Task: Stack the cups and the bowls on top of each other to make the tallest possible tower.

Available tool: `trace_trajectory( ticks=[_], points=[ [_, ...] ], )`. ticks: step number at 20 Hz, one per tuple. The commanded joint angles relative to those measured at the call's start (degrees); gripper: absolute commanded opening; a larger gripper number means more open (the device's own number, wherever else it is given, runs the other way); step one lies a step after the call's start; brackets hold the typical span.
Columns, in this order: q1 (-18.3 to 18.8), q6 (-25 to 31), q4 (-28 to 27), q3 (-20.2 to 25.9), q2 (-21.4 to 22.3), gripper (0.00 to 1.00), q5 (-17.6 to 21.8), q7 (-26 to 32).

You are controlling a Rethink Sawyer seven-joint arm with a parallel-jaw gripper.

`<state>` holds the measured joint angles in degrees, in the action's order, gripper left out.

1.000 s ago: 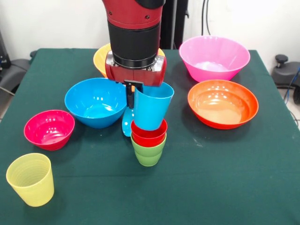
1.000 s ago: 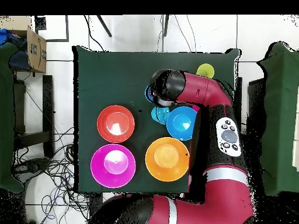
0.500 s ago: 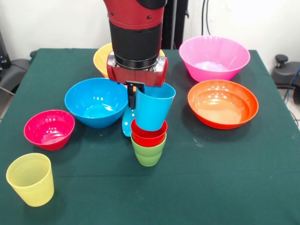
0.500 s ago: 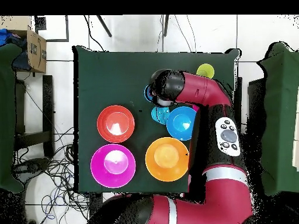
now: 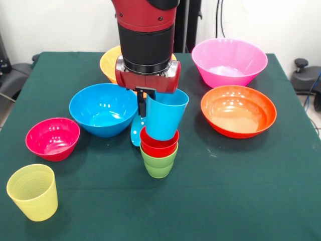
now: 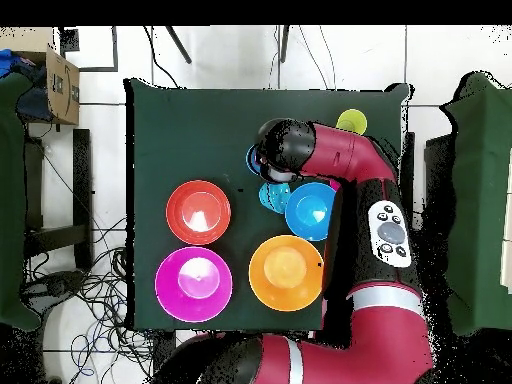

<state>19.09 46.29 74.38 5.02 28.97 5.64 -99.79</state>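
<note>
- Two cups form the tower (image 5: 159, 145) near the table's (image 5: 241, 191) centre: the green cup (image 5: 158, 164) at the base and the red cup (image 5: 159, 144) nested in it; the blue cup (image 5: 164, 114) is held just over the red one, tilted toward the picture's right.
- We see the gripper (image 5: 146, 100) at the blue cup's left rim in the front view, with one dark finger (image 5: 141, 104) outside the wall.
- We see that the fingers grasp the rim; the second finger is hidden.
- We locate the yellow cup (image 5: 33, 192) upright at the front view's lower left corner, well apart from the tower.
- We locate the magenta bowl (image 5: 52, 138) between the yellow cup and the blue bowl (image 5: 103, 109).
- We note a small light blue bowl (image 5: 135, 131), mostly hidden, between the blue bowl and the tower.
- We locate the yellow-orange bowl (image 5: 109, 61) behind the arm (image 5: 146, 30), partly covered by it.
- We locate the pink bowl (image 5: 229, 62) at the far right and the red-orange bowl (image 5: 238, 110) just in front of it.
- We confirm in the overhead view that the arm covers the tower; the red-orange, pink, yellow-orange and blue bowls lie open to the camera.
</note>
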Motion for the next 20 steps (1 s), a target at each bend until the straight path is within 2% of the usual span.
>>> trace_trajectory(
  ticks=[1,20],
  points=[
    [0.9,-3.8,5.4,5.8,-1.3,0.00,3.3,4.6],
    [1.3,-6.0,5.7,6.4,-1.3,0.00,3.9,5.0]
  ],
)
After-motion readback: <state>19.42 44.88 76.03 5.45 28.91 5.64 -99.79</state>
